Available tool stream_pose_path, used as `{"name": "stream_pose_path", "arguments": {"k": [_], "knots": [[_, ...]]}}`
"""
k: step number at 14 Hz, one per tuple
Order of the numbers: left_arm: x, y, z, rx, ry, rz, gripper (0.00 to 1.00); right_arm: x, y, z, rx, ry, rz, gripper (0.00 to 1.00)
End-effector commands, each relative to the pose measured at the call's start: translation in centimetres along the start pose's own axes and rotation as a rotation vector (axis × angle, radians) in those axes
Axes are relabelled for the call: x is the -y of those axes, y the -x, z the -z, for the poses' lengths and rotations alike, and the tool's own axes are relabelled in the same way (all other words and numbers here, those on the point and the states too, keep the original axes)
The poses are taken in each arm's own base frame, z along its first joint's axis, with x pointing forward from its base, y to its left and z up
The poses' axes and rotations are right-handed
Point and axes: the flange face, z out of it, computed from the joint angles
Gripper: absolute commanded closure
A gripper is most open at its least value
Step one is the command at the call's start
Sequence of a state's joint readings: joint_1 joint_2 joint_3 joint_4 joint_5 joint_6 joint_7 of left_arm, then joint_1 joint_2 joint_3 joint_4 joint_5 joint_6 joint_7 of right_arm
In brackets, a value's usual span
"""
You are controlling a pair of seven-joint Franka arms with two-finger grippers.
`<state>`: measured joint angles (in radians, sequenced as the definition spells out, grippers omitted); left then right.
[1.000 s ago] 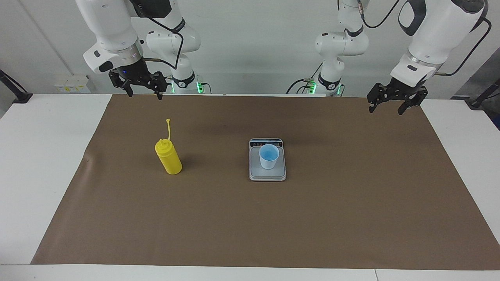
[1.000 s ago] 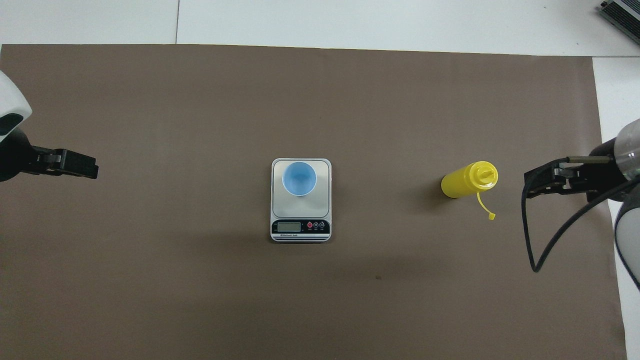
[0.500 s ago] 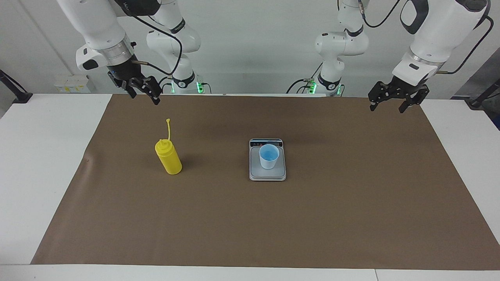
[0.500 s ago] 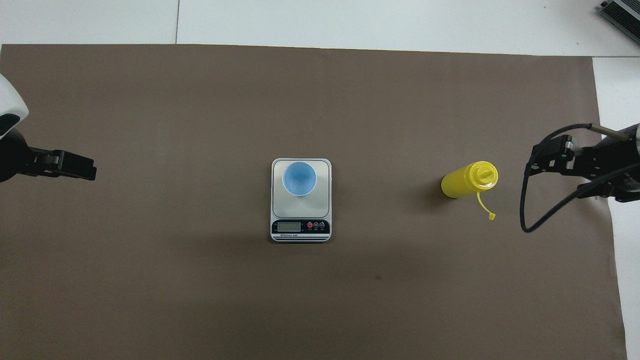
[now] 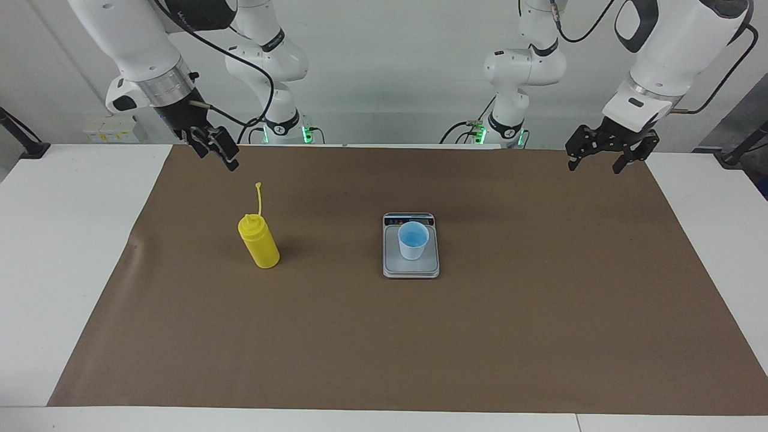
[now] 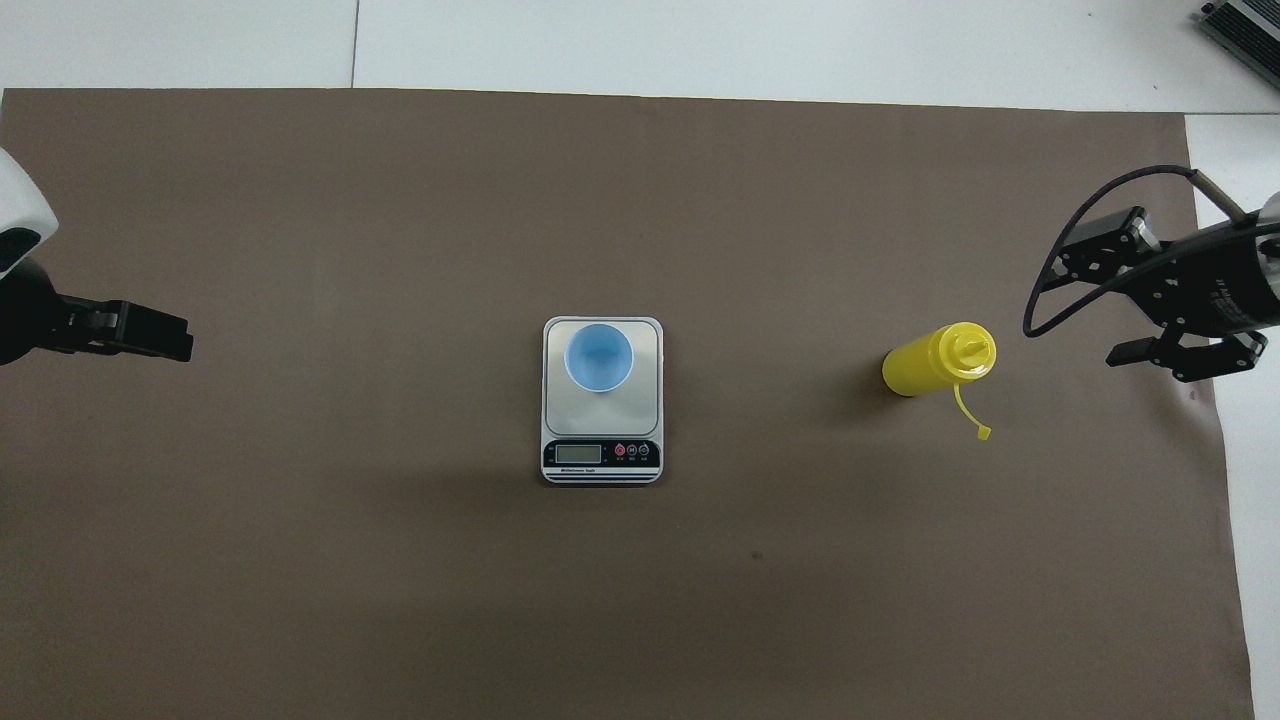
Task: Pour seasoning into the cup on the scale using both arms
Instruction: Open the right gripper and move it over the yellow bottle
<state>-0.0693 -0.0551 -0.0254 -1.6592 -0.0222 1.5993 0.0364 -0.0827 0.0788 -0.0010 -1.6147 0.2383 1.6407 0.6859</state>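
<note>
The yellow seasoning bottle [image 5: 259,243] [image 6: 925,365] stands upright on the brown mat toward the right arm's end, its cap strap hanging loose. The light-blue cup [image 5: 413,240] [image 6: 598,357] sits on the silver scale [image 5: 411,269] [image 6: 647,400] at the mat's middle, with the display toward the robots. My right gripper [image 5: 219,159] [image 6: 1095,300] hangs open in the air over the mat's edge, beside the bottle and clear of it. My left gripper [image 5: 593,168] [image 6: 180,340] waits open over the mat's other end. Neither holds anything.
A brown mat [image 5: 480,336] covers most of the white table [image 5: 66,252]. A black cable loops off the right wrist beside the bottle. A grey device corner [image 6: 1245,25] shows at the table's farthest edge.
The right gripper has turned at the wrist and swung forward, its cable loop moving with it. The left arm has barely shifted. Bottle, cup and scale stayed put.
</note>
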Motion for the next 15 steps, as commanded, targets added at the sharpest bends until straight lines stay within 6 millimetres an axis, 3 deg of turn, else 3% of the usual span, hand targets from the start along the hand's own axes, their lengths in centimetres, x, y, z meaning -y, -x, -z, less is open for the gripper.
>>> {"name": "stream_pose_path", "arguments": {"k": [1,4,8,12,15], "knots": [[0.1,0.5,0.3,0.007,0.003,-0.001,0.00,0.1,-3.0,-2.2,0.072,-0.048,-0.133,0.00],[0.1,0.5,0.3,0.007,0.003,-0.001,0.00,1.0,-5.9,-6.0,0.160,-0.063,-0.279,0.00],[0.1,0.5,0.3,0.009,0.003,-0.001,0.00,-0.9,-10.3,-11.4,0.186,-0.054,-0.359,0.00],[0.1,0.5,0.3,0.009,0.003,-0.001,0.00,-2.6,-11.2,-16.6,0.315,-0.048,-0.431,0.00],[0.1,0.7,0.1,0.015,0.004,-0.001,0.00,-4.2,-10.4,-21.2,0.397,-0.019,-0.421,0.00]]}}
